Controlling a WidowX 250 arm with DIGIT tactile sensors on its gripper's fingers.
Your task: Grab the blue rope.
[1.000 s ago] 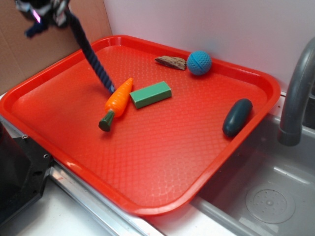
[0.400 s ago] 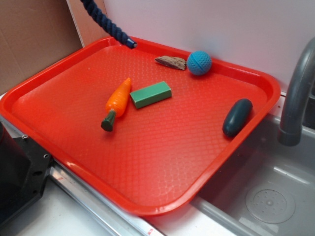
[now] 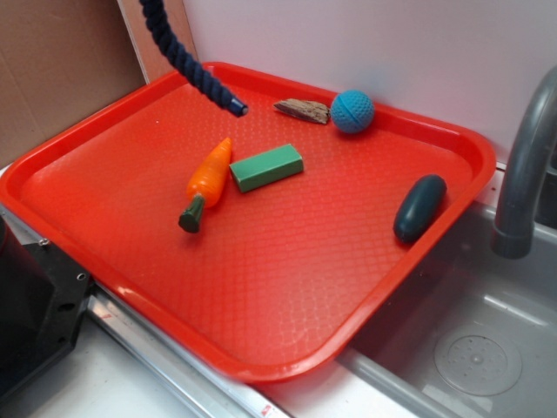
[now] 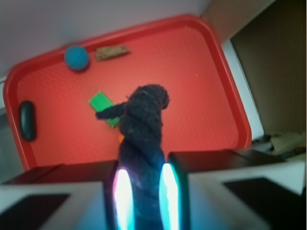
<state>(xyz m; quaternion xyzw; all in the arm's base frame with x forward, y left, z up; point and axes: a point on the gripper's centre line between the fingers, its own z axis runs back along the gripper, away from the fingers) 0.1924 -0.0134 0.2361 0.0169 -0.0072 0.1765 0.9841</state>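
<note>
The blue rope (image 3: 184,59), thick, dark navy and twisted, hangs down from the top edge of the exterior view, its bound end (image 3: 236,108) dangling over the far left part of the red tray (image 3: 287,361). The gripper itself is above the exterior frame. In the wrist view my gripper (image 4: 142,194) is shut on the blue rope (image 4: 143,129), which fills the gap between the two lit pads and droops away toward the tray far below.
On the tray lie an orange toy carrot (image 3: 206,181), a green block (image 3: 266,166), a piece of bark (image 3: 303,110), a teal ball (image 3: 352,111) and a dark oval pod (image 3: 419,207). A grey faucet (image 3: 524,174) and sink basin (image 3: 474,340) stand at the right. Cardboard (image 3: 52,70) lines the left.
The rope has been lifted off the tray beside the carrot, the gripper rising out of the exterior frame. Since 0.4 s ago its free end has swung slightly right and lower.
</note>
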